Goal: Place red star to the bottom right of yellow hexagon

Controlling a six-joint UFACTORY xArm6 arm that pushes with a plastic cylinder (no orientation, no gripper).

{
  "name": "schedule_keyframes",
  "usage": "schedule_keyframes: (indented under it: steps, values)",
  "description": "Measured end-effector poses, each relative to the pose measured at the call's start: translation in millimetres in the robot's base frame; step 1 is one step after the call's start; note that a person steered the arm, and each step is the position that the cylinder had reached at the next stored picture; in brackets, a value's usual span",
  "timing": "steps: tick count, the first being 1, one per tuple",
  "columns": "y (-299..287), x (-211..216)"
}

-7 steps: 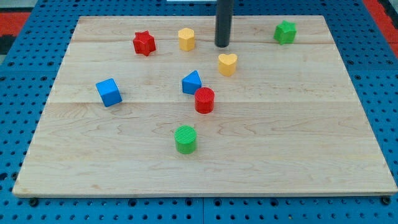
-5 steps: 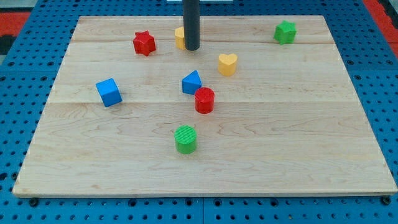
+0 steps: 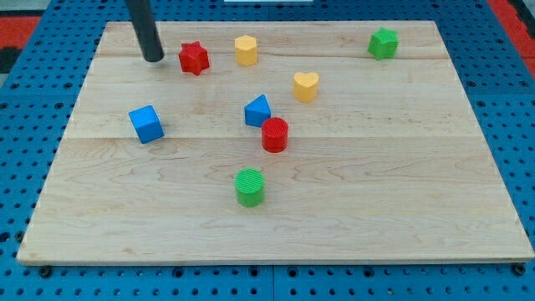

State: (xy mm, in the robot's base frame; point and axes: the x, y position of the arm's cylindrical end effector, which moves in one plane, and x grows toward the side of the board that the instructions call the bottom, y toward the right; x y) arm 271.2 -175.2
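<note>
Poised just left of the red star (image 3: 193,58) near the worktop's (image 3: 401,209) top, my tip (image 3: 153,58) has no fingers; the hexagon (image 3: 246,50) sits right. Light, rigid, likely slippery: push its left face.

Wood board (image 3: 401,184) carries: red star (image 3: 194,58), yellow hexagon (image 3: 246,50), yellow heart (image 3: 306,86), green star (image 3: 384,43), blue cube (image 3: 146,124), blue wedge-ish blk (image 3: 257,110), red cyl (image 3: 275,135), green cyl (image 3: 249,186).

Bright, even overhead light, sharp focus throughout, with only faint soft shadows under the blocks near my tip (image 3: 154,59) and no glare or blur.
</note>
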Motion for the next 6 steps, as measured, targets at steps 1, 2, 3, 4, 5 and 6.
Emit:
schedule_keyframes:
  steps: [1,2,3,4,5,6]
  values:
    - [47,0]
    - [99,14]
    - [92,22]
    - [75,46]
    - [105,53]
    - [137,52]
